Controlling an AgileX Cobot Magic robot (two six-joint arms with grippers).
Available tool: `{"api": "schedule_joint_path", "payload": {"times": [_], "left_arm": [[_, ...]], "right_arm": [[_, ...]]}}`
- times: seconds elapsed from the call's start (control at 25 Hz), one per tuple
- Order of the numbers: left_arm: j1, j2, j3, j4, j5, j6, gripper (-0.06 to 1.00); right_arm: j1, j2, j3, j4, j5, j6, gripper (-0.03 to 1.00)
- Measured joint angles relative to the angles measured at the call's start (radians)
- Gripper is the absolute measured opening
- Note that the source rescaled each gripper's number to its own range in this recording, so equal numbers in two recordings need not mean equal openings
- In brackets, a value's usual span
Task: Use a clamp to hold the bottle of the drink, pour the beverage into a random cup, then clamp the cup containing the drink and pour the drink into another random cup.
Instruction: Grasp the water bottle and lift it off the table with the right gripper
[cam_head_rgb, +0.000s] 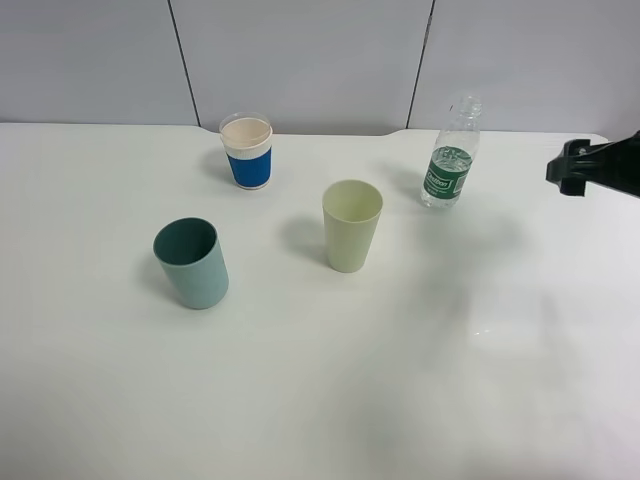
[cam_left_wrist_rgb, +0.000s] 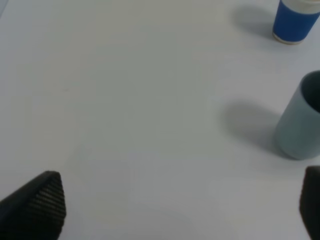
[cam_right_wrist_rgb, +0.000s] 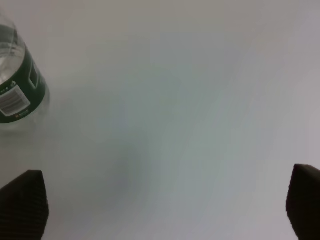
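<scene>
A clear drink bottle (cam_head_rgb: 450, 155) with a green label stands upright at the back right of the white table; it also shows in the right wrist view (cam_right_wrist_rgb: 17, 80). A blue-banded paper cup (cam_head_rgb: 247, 150), a pale green cup (cam_head_rgb: 352, 225) and a teal cup (cam_head_rgb: 191, 262) stand upright, apart from each other. My right gripper (cam_head_rgb: 575, 168) hovers at the right edge, to the right of the bottle; it is open and empty (cam_right_wrist_rgb: 162, 207). My left gripper (cam_left_wrist_rgb: 172, 210) is open and empty, with the teal cup (cam_left_wrist_rgb: 300, 120) and the blue cup (cam_left_wrist_rgb: 295, 20) ahead of it. It is outside the exterior view.
The white table (cam_head_rgb: 320, 380) runs back to a grey panelled wall (cam_head_rgb: 300, 60). Nothing else stands on the table.
</scene>
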Motion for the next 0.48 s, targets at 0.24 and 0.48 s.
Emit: {"api": "schedule_joint_path", "payload": {"times": [0.24, 0.48], "left_arm": [[0.0, 0.0, 0.0, 0.0, 0.0, 0.0, 0.83], [0.0, 0.0, 0.0, 0.0, 0.0, 0.0, 0.83]], "right_arm": [[0.0, 0.115, -0.001, -0.203, -0.121, 0.092, 0.89], [0.0, 0.23, -0.001, -0.369, -0.26, 0.248, 0.89]]}}
